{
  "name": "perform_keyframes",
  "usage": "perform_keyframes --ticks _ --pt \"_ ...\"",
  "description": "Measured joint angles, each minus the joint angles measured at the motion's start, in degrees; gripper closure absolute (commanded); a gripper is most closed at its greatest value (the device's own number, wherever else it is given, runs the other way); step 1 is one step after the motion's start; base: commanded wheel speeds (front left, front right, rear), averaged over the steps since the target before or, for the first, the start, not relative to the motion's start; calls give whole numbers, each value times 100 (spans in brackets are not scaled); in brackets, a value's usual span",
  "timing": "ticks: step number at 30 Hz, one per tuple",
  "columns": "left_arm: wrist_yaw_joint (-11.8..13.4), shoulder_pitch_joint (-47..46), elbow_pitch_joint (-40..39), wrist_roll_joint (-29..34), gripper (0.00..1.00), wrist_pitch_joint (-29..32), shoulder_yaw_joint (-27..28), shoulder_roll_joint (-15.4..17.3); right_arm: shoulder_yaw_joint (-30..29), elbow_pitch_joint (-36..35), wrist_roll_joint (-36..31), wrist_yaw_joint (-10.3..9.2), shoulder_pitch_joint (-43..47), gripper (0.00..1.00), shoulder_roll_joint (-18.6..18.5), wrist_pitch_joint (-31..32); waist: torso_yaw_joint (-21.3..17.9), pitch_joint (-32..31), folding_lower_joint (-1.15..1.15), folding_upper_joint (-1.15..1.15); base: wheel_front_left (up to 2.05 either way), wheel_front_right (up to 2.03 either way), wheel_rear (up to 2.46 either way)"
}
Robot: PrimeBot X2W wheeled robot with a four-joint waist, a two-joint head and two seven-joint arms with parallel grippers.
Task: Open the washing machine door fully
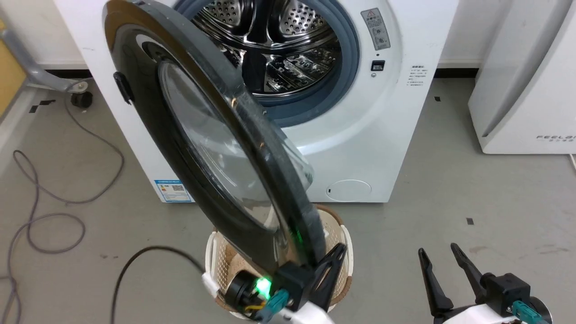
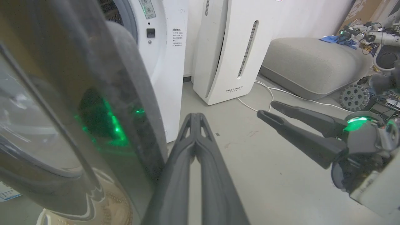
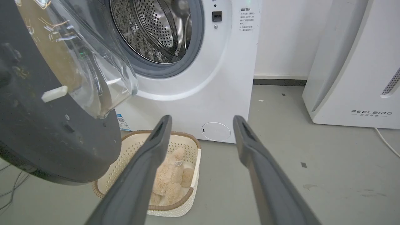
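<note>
White front-loading washing machine (image 1: 387, 135): stands against the wall, porthole uncovered.
Large round glossy black door with bulging clear glass window (image 1: 216, 148): hinged at the machine's left side and roughly half open, its lower rim above the basket. Judged short of fully open.
Hazard at the door: it is pushed rather than held, so it may swing back toward the porthole if contact slips. Driven too hard, it may strain its hinge.
Tall white "FEELBIRD" appliance (image 1: 549, 99): right of the machine, well apart from the door.
Perforated steel drum within grey rubber gasket (image 1: 279, 49): nothing visible in the part shown.
Cream perforated plastic basket with brown rim (image 3: 125, 159): on the floor just before the machine, beneath the door.
Contents of the basket: a pale beige plush toy (image 3: 170, 181).
Robot's left gripper (image 1: 338, 254): fingers clenched together, grasping nothing, lying along the door's lower inner rim and apparently touching it.
Hazard at the left gripper: the glossy rim offers little purchase, so the fingers may slide off, and a low sweep may knock the basket.
Robot's right gripper (image 1: 437, 248): fingers spread and empty, above the floor, well apart from the door.
</note>
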Motion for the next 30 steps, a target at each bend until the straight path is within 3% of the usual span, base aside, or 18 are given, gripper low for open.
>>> perform_keyframes --ticks 4,15,30 --pt "327 299 -620 105 100 93 -34 343 32 27 1 0 32 0 0 26 83 -41 0 0 0 0 0" --pt "903 722 -1439 211 100 253 -47 806 90 107 56 0 131 0 1 79 359 -159 0 0 0 0 0" --pt "1374 855 -2143 365 100 257 74 1117 47 176 64 0 213 0 3 194 1260 -188 0 0 0 0 0"
